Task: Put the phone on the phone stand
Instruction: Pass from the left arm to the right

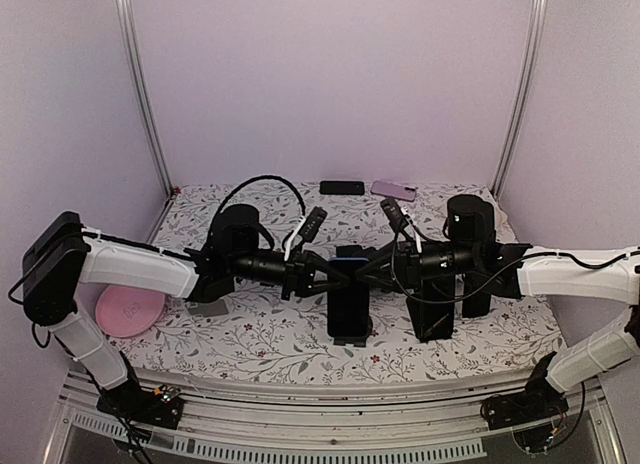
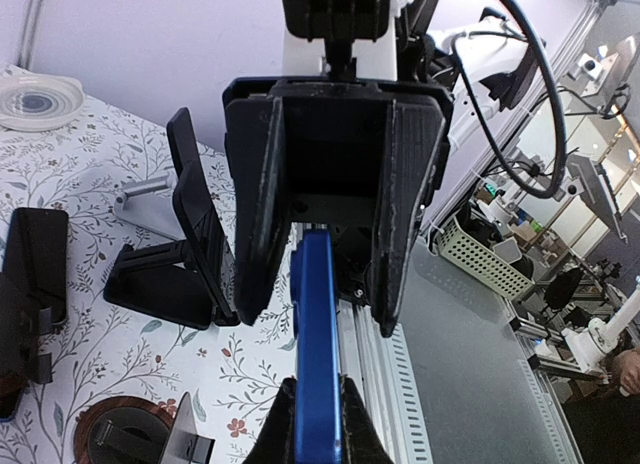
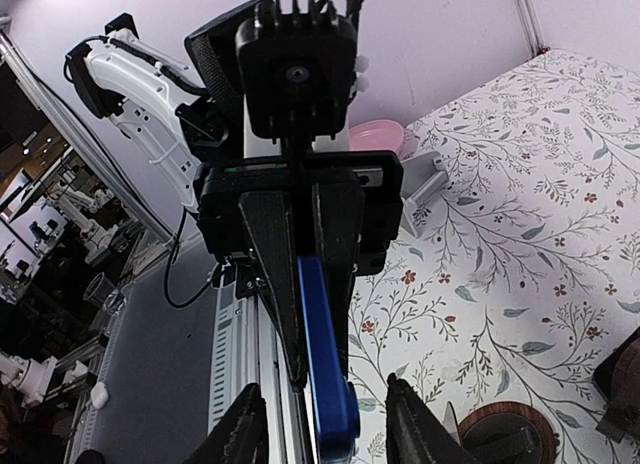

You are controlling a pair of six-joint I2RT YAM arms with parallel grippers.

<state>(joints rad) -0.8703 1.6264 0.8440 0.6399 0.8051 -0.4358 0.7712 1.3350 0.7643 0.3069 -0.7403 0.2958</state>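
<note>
Phone (image 2: 316, 314) — one, blue — clamped in left claw (image 2: 316, 394), right claw (image 3: 322, 404) gaping around it.

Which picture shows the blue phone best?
The right wrist view: the phone shows its blue edge and rounded corner close up. The left wrist view shows only its edge. The top view shows it small and dark.

Pink plate (image 1: 130, 311) lies left; black phone (image 1: 342, 187) and pink phone (image 1: 393, 190) lie rearward.
</note>
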